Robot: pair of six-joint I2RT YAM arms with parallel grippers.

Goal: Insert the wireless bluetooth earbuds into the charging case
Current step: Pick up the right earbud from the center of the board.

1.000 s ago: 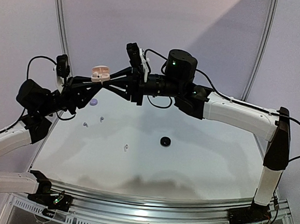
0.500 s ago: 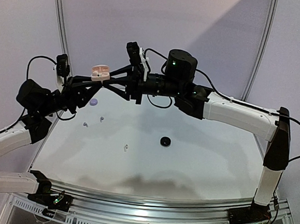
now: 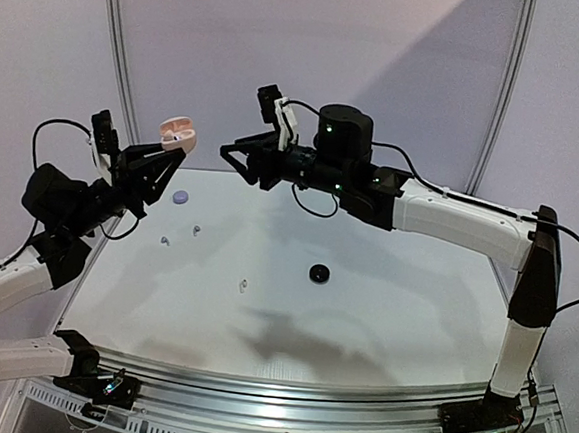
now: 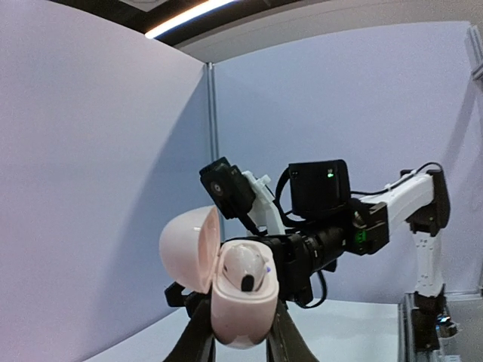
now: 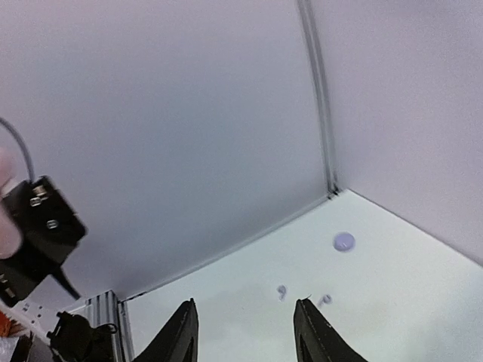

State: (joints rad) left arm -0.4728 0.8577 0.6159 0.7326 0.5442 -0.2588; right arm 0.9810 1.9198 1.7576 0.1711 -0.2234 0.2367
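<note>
Up in the air, one white bud (image 4: 243, 270) sits inside the pink case (image 4: 226, 290), and the lid is flipped open. The left gripper (image 3: 167, 150) pinches the case tight by its bottom half. The right gripper (image 3: 232, 162) is apart from the case, with its fingers spread and nothing in them.

Down on the table (image 3: 382, 314) lie more tiny buds: one bud (image 3: 165, 239), a second (image 3: 196, 231) just beside it, and a third (image 3: 243, 285) nearer the middle. A purple puck (image 3: 180, 197) and a black puck (image 3: 318, 272) sit there too.

I think the next job is to fetch another bud. To do it well, the left gripper should hold the case steady with its open side up. The right gripper should come down over one bud and pinch it softly by its sides, so it does not flick away. Then it should bring the bud straight in.

I cannot tell if a free hole is left, because the bud and lid cover that part. The table buds are too small to see which way they lie. The left fingertips are partly hidden by the case in the wrist view.
</note>
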